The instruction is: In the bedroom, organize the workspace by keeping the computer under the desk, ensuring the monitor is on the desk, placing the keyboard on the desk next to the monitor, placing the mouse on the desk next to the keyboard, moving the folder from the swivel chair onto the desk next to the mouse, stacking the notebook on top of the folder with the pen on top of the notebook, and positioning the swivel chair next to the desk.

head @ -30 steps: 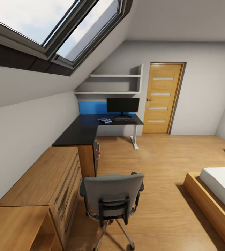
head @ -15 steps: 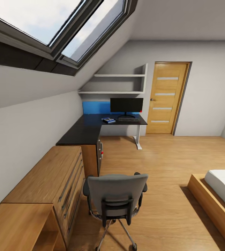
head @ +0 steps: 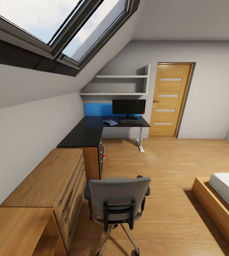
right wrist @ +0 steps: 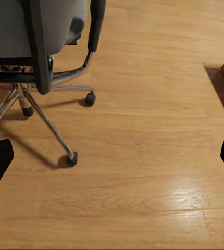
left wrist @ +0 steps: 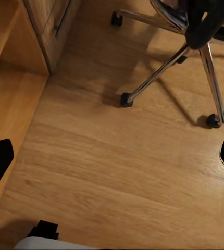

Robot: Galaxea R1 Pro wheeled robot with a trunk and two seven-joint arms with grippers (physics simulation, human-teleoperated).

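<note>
The swivel chair (head: 118, 199) stands on the wood floor with its grey back toward me, so its seat is hidden, and the folder with it. Its chrome star base (left wrist: 169, 62) lies ahead of my left gripper (left wrist: 112, 161), which is open over bare floor. My right gripper (right wrist: 112, 159) is open too, with the chair (right wrist: 39, 47) ahead and to one side. At the far wall stands the black L-shaped desk (head: 87, 135), with the monitor (head: 129, 106) and keyboard (head: 131, 121) on it. Beside the keyboard is a small blue flat item (head: 110, 122), too small to name. The computer, mouse, notebook and pen are out of view.
A low light-wood chest of drawers (head: 47, 185) runs along the left under the sloped wall and skylight. A bed on a wooden frame (head: 217, 199) fills the right. A wooden door (head: 169, 99) and wall shelves (head: 119, 85) are at the back. Open floor lies between chair and bed.
The whole view shifted a little to the right from a second ago, so the camera moved. It has held still over the last half second. The chair and desk items have not moved.
</note>
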